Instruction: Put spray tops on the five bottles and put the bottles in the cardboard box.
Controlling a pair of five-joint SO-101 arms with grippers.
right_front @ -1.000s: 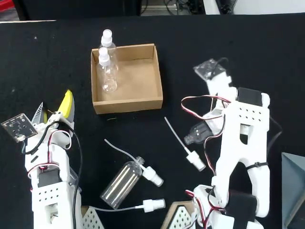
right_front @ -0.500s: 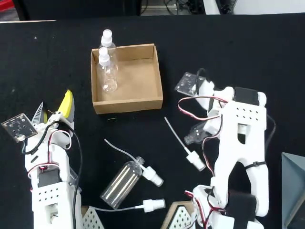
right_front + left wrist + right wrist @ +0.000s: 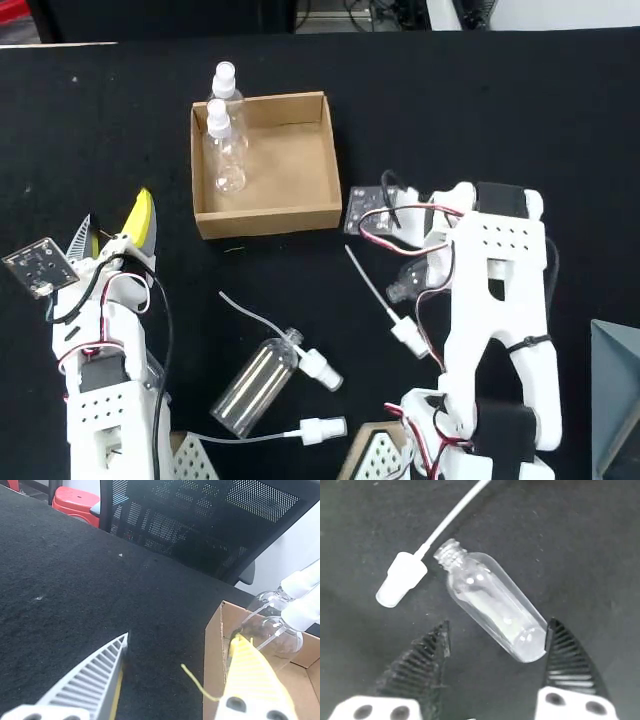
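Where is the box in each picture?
High view: box upper left of middle, ahead of the left gripper.
Left wrist view: its wall just past the yellow finger.
Right wrist view: an uncapped bottle lies here instead.
Landmark: the two capped bottles at the box's corner.

cardboard box (image 3: 268,218) upper centre-left; two bottles (image 3: 226,150) at its left wall. lower centre: lying bottle (image 3: 255,385), spray top (image 3: 321,369) just beside its neck, second spray top (image 3: 322,430) below. to the right, third spray top (image 3: 411,336), then small bottle (image 3: 415,277) under my right arm (image 3: 495,300).
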